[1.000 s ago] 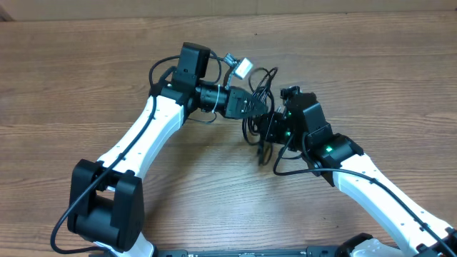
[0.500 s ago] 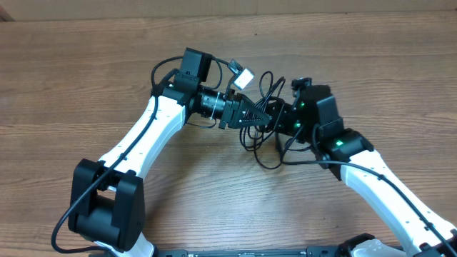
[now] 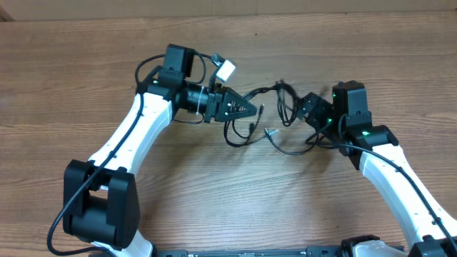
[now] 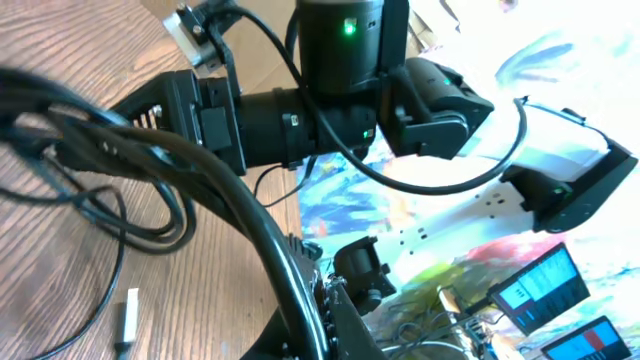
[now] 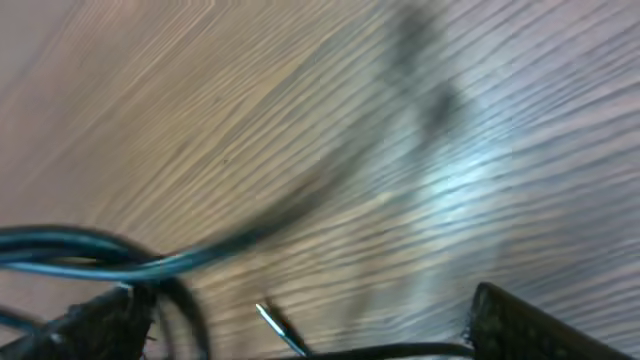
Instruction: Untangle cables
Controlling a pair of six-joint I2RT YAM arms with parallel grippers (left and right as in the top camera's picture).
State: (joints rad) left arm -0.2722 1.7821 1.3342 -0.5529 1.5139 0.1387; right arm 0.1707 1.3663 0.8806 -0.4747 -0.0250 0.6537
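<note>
The cables are thin black cords, hanging in loose loops above the wood between my two arms. A small plug is among them. My left gripper points right and is shut on one cable, which runs out of its jaws as a thick black cord in the left wrist view. A loose light plug lies on the table there. My right gripper is at the right end of the tangle, its jaws wide open. In the blurred right wrist view, a cable crosses beside its left finger, not gripped.
The wooden table stretches all round the tangle. A white tag or connector sticks up beside my left wrist. My right arm fills the upper middle of the left wrist view.
My right gripper has opened, let go of the cables and drawn back to the right. My left arm has shifted only slightly left with its cable, and the bundle now hangs stretched out between them.
</note>
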